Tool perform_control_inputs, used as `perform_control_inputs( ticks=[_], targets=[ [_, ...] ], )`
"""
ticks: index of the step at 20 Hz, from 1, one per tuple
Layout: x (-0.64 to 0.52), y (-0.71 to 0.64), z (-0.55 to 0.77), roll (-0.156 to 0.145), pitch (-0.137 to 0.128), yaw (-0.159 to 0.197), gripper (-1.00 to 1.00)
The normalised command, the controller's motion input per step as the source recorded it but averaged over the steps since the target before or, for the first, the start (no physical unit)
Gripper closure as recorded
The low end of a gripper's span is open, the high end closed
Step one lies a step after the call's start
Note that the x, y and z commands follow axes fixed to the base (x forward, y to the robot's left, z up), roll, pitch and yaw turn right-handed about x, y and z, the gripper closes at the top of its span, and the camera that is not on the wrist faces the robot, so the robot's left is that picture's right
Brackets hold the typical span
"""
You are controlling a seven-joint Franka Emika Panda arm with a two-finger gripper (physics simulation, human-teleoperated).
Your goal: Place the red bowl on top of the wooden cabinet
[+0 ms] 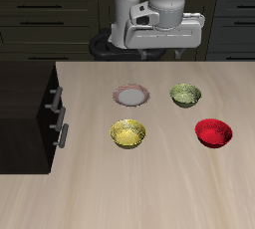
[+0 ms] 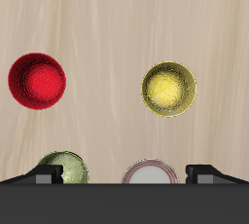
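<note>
Light wooden table (image 1: 149, 183): the claw (image 2: 140, 173) hangs high with fingers spread wide, holding nothing. The red bowl (image 1: 213, 132) sits below and well apart from it; the cabinet (image 1: 25, 114) stands far off.

Open tabletop (image 1: 149, 188) fills the bottom quarter of the exterior frame, unobstructed. Mid-frame, four items sit apart with bare gaps between them: the red bowl (image 1: 213, 132) at right, the yellow bowl (image 1: 127, 133) at center, the olive-green bowl (image 1: 185, 95) and a white plate (image 1: 132, 96) above. The wooden cabinet (image 1: 25, 114) blocks the left edge; its flat top appears clear, though partly cropped. The gripper (image 1: 159, 46) hangs above, upper center.
</note>
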Motion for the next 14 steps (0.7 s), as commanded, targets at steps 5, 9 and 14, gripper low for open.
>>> perform_control_inputs(
  ticks=[5, 9, 14],
  targets=[
    [0.25, -0.16, -0.01, -0.032, 0.017, 0.014, -1.0],
    [-0.03, -0.06, 0.0, -0.01, -0.003, 0.017, -1.0],
    [0.2, 0.03, -0.04, -0.009, 0.011, 0.001, -1.0]
  ],
)
